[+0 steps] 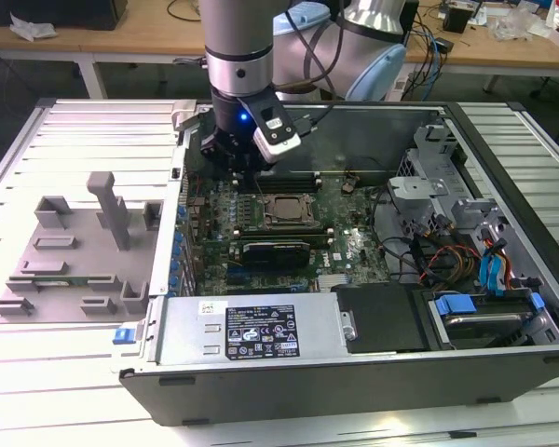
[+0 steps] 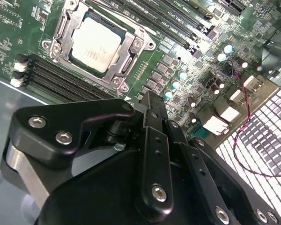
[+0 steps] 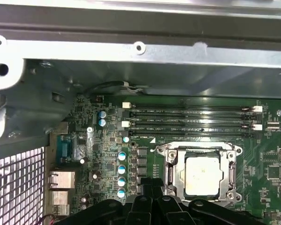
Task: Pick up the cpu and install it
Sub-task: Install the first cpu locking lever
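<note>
In the exterior view, the robot arm (image 1: 238,37) stands upright, reaching straight down into an open computer case (image 1: 354,372) that lies on a pale slatted bench (image 1: 84,121). Its tool (image 1: 247,175) points down over the green motherboard (image 1: 354,247), close to the case's far wall and just beside the socket (image 1: 289,210), toward the exterior view's left. A grey tray (image 1: 65,251) sits on the bench outside the case, well apart from the tool. In the second wrist view, the black tool (image 2: 152,101) looks drawn narrow and holds nothing. The cpu (image 2: 94,43) lies flat inside the socket's metal frame, apart from the tool's tip, and memory slots (image 2: 61,77) run along two opposite sides of the socket. In the first wrist view, the tool (image 3: 152,186) hangs just beside the socket frame. The cpu (image 3: 203,176) sits square within that frame. Four memory slots (image 3: 192,119) lie between the socket and the metal case wall (image 3: 131,47), and a row of small capacitors (image 3: 122,168) stands near the tool's other side.
</note>
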{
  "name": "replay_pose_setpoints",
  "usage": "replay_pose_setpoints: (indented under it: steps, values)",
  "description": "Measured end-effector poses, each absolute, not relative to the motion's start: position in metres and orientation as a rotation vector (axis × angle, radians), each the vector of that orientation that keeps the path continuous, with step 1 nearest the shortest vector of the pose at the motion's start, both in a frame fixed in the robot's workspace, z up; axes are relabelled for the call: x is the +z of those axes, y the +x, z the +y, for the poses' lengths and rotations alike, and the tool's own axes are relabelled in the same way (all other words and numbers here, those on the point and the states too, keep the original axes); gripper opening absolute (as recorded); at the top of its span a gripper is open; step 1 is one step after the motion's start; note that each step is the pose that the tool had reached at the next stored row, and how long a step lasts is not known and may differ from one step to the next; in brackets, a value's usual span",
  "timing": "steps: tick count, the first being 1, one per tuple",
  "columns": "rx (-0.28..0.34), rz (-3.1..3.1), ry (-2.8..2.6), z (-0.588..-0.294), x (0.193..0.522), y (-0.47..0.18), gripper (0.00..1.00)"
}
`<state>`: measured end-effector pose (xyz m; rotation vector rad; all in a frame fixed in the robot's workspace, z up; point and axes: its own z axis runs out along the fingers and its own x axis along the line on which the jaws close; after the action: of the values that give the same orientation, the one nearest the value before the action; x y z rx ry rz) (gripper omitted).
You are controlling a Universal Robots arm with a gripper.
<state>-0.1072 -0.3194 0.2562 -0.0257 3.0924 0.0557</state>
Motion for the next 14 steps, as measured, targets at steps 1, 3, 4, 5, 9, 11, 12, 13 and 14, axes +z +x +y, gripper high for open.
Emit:
replay_pose_setpoints:
  steps: [1, 3, 4, 5, 9, 11, 12, 13, 14]
  values:
    - [0.056, 3.092, -0.026, -0.319, 0.259, -0.107, 0.11]
    - [0.056, 3.092, -0.025, -0.319, 0.259, -0.108, 0.11]
    - [0.057, 3.092, -0.026, -0.319, 0.259, -0.111, 0.11]
    - [0.084, 3.089, -0.025, -0.319, 0.259, -0.114, 0.11]
    - [0.149, 3.078, -0.024, -0.319, 0.259, -0.114, 0.11]
    - [0.150, 3.078, -0.023, -0.319, 0.259, -0.116, 0.11]
    - [0.152, 3.078, -0.024, -0.319, 0.259, -0.118, 0.11]
    - [0.176, 3.076, -0.023, -0.319, 0.259, -0.119, 0.11]
    - [0.208, 3.074, -0.022, -0.319, 0.259, -0.120, 0.11]
